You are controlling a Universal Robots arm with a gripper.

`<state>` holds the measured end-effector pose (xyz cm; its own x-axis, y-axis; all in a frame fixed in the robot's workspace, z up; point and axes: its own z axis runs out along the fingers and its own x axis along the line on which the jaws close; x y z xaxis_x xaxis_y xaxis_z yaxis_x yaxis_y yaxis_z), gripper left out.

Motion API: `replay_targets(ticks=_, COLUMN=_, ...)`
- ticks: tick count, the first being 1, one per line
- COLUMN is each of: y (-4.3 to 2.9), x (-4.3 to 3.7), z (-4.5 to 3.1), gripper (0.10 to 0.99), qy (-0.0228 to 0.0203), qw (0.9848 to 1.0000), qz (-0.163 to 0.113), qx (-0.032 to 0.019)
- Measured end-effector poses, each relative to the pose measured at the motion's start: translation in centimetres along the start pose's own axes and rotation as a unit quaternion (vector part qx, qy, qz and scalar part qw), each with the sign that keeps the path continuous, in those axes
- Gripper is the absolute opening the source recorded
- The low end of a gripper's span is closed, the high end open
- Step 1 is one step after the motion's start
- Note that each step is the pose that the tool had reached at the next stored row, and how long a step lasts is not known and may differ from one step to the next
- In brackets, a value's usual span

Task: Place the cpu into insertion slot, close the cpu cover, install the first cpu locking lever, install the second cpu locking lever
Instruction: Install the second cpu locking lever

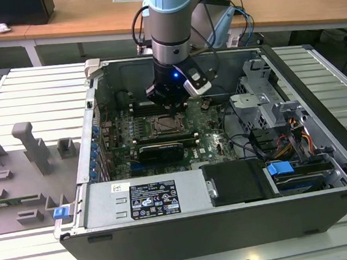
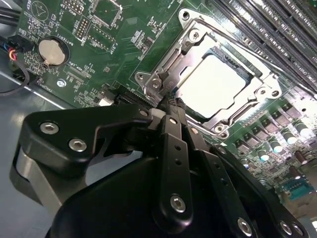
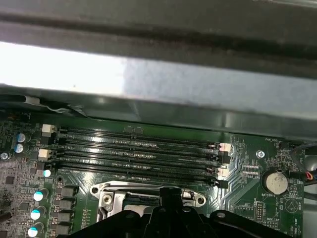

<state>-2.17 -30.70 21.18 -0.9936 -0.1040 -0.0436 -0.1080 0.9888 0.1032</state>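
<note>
Gripper (image 2: 171, 101) fingers pressed together, tips at cpu cover (image 2: 198, 44) edge, arm (image 1: 172, 19) pointing straight down.

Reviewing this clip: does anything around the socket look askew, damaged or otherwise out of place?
Nothing stands out. In the second wrist view the cpu lies flat and square inside the cpu cover, which is down over the insertion slot. The claw sits at the cover's corner. The memory slots look intact.
</note>
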Motion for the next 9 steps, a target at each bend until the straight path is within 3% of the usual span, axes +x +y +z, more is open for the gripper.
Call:
replay_targets(ticks=6, y=-0.24, x=0.02, z=-0.27, gripper=0.106, qy=0.0001, qw=1.0, qz=0.0, qx=0.0001)
replay_targets(ticks=9, y=-0.14, x=-0.01, z=-1.24, gripper=0.106, qy=0.0, qw=1.0, qz=0.0, qx=0.0)
